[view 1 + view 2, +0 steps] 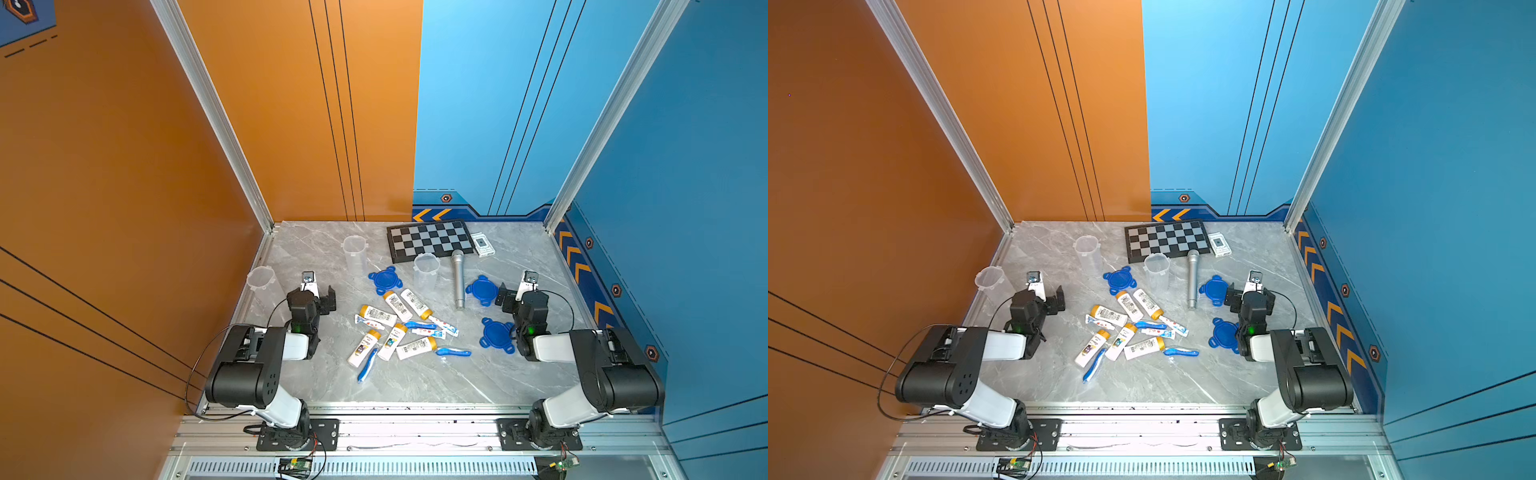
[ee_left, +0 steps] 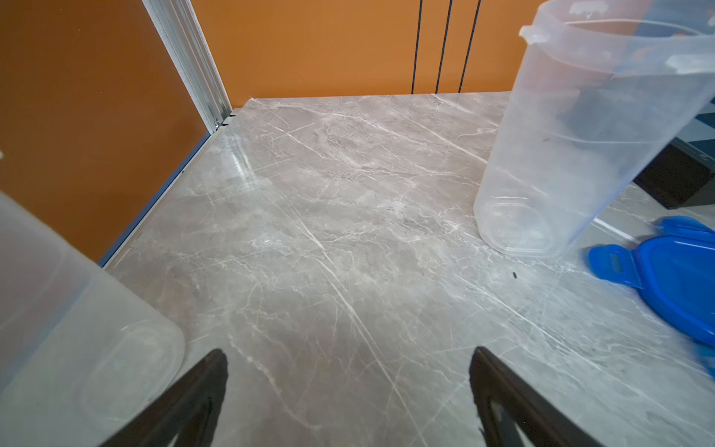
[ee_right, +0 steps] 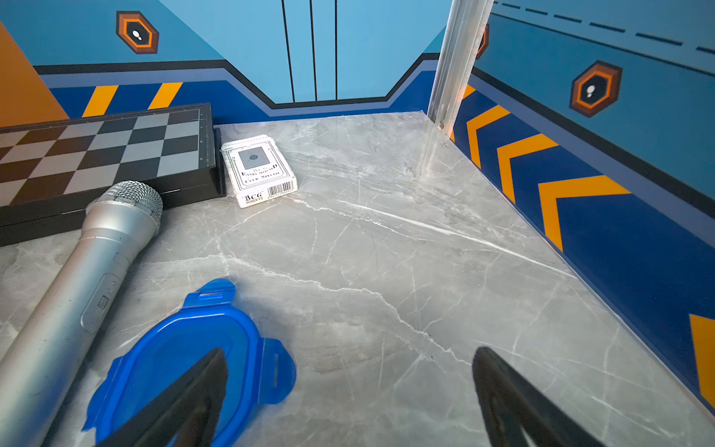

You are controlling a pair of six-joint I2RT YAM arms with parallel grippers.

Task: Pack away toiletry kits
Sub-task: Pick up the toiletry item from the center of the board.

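The toiletry kits lie loose mid-table: several white bottles (image 1: 398, 305) with yellow caps, blue toothbrushes (image 1: 368, 368) and white-blue toothpaste tubes (image 1: 444, 325). Three clear cups stand upright and lidless: one at the left edge (image 1: 262, 282), one at the back (image 1: 354, 251), one by the chessboard (image 1: 426, 270). Three blue lids (image 1: 385, 280) (image 1: 482, 289) (image 1: 496, 334) lie flat. My left gripper (image 2: 348, 352) is open over bare table between two cups. My right gripper (image 3: 350, 352) is open, one finger above a lid (image 3: 174, 360).
A black-and-white chessboard (image 1: 430, 241) and a white card deck (image 3: 259, 170) sit at the back. A silver microphone (image 1: 458, 279) lies between the middle cup and the right-hand lids. Walls enclose the table on the left, back and right.
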